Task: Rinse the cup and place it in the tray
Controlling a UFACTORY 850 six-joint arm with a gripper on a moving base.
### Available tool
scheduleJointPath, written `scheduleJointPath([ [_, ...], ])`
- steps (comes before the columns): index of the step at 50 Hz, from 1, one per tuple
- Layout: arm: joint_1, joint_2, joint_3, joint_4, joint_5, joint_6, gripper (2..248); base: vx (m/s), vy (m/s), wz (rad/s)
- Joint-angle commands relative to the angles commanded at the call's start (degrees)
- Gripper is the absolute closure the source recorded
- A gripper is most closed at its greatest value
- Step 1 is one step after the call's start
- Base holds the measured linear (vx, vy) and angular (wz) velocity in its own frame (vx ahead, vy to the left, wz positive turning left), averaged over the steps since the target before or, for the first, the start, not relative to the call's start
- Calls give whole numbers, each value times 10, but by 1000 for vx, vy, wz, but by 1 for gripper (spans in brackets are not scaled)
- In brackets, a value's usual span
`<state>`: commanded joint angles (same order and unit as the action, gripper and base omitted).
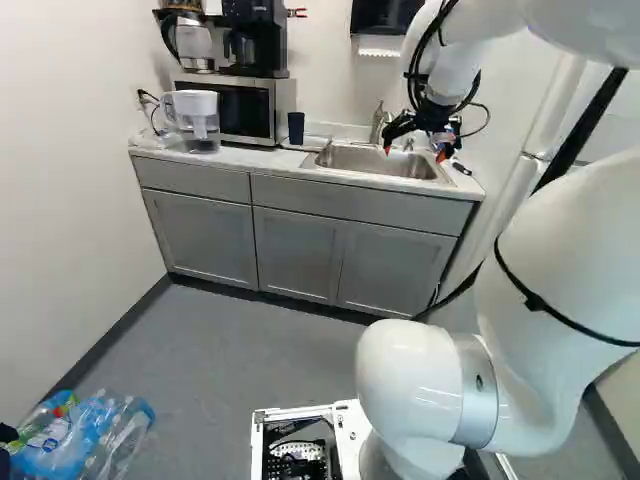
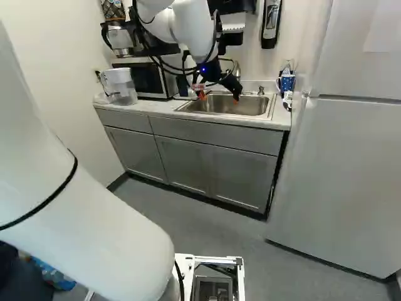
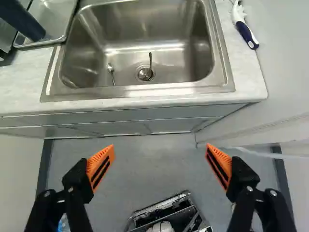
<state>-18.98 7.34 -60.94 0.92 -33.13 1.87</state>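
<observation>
Spread wide with nothing between its fingers, the gripper (image 3: 159, 149) hangs by the sink (image 3: 140, 43), while the dark cup (image 1: 296, 128) stands upright in the tray (image 3: 55, 19), just beside the basin. From where I'm standing I can't tell whether that cup has had its rinse; if it has, the job looks all but done, and the main danger is a careless swing of the arm that clips the rim and tips it over. If it hasn't, the next move is to fetch it, and the cup's smooth, tall sides worry me: a pinch too high or off to one side could push it over rather than lift it, and a fingertip coming down low could catch the tray's raised edge and drag the lot. Near the tap (image 1: 379, 122), the loops of cable (image 1: 412, 80) round the wrist might snag. Once wet, the cup would likely slip more easily in the pads, and if it dropped, it could land on the spoon (image 3: 110, 68) lying in the basin or roll against the drain (image 3: 145, 73)
</observation>
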Motion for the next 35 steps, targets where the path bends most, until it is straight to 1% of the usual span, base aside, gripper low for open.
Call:
scheduleJointPath([
  [20, 0, 0, 1, 0, 1, 0, 3, 0, 0, 0],
  [35, 3, 2, 10, 0, 15, 0, 3, 0, 0, 0],
])
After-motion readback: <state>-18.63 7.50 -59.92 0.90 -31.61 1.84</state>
